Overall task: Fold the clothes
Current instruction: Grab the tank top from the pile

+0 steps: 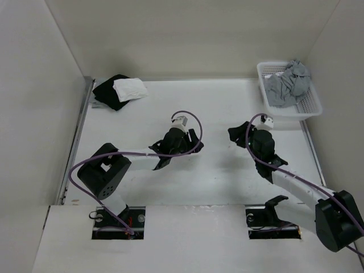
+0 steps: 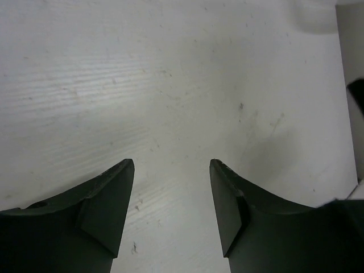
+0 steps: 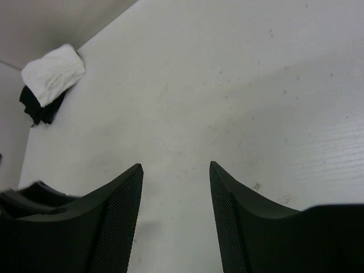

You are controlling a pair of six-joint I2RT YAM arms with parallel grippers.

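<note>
Clothes, here one plain mid-grey soft knit garment (image 1: 289,84), lay crumpled in a heap inside a white perforated plastic basket (image 1: 311,103) at the far right corner of the flat white table (image 1: 216,176). The heap rose above the basket's rim at its far end, and no gripper touched it.

At the opposite far corner, on the left, a folded pale white cloth (image 1: 130,89) rested on top of a folded black cloth (image 1: 108,91), both close to the wall. The right wrist view showed the same pair in its upper left corner, well apart from the fingers.

The left gripper (image 2: 172,165) hung over the bare middle of the table with its two dark fingers spread wide. Only scuffed white tabletop showed in the gap between them, and it had hold of nothing.

The right gripper (image 3: 176,168) hung over the table right of centre, aimed towards the left far corner. Its fingers also stood well apart, with bare table between them, and it carried nothing. From above, the two grippers sat near each other at mid-table, not touching, and only the left one was well apart from the basket.
</note>
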